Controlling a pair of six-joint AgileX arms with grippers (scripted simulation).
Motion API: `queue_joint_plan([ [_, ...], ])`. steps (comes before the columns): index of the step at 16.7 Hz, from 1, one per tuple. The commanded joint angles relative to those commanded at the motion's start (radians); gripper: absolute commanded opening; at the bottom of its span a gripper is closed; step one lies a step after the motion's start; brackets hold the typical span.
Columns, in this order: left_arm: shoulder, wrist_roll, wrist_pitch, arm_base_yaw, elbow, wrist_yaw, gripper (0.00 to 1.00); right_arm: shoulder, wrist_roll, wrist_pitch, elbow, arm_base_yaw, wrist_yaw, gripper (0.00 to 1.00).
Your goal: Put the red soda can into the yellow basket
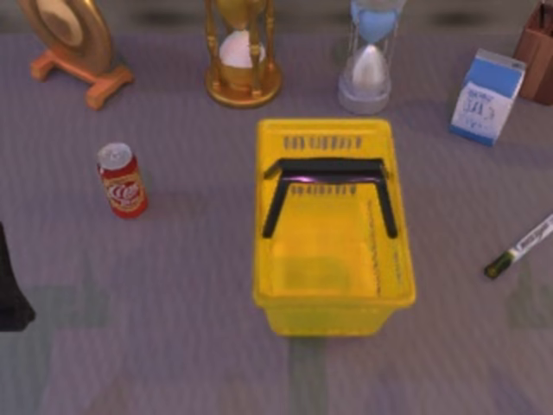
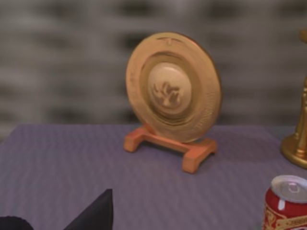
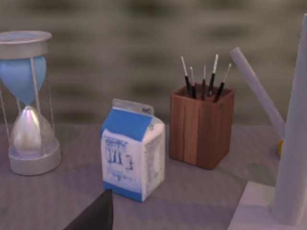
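Red soda can point(image 1: 122, 180) upright at table's 9 o'clock, well left of yellow basket point(image 1: 332, 294) at centre, untouched. Left gripper point(image 1: 12, 285) at left edge; finger state: cannot tell. Right arm out of view. Step: approach. Next: left gripper reaches toward 1 o'clock, grasps can.

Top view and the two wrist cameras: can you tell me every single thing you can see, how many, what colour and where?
red soda can: 1, red with silver top, standing on the table's left side, outside the basket
yellow basket: 1, yellow with black handles, table centre, nothing inside
gold plate on stand: 1, gold on orange stand, back left
gold hourglass: 1, gold, back, left of centre
blue hourglass: 1, blue and silver, back, right of centre
milk carton: 1, blue and white, back right
wooden pen holder: 1, brown, behind the carton
marker: 1, white and green, right edge
white stand: 1, white, right wrist view only
left arm: 1, black, left edge
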Motion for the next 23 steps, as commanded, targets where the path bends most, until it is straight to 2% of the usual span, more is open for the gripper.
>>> queue_joint_plan([
  [5,0.061,0.026,-0.045,-0.015,0.061,0.007,1.00,0.000,0.000,0.000,0.000,0.000,0.000,1.00],
  [9,0.292,0.104,-0.196,-0.048,0.279,0.015,1.00,0.000,0.000,0.000,0.000,0.000,0.000,1.00],
  [23,1.755,0.487,-1.004,-0.157,1.530,-0.002,1.00,0.000,0.000,0.000,0.000,0.000,0.000,1.00],
])
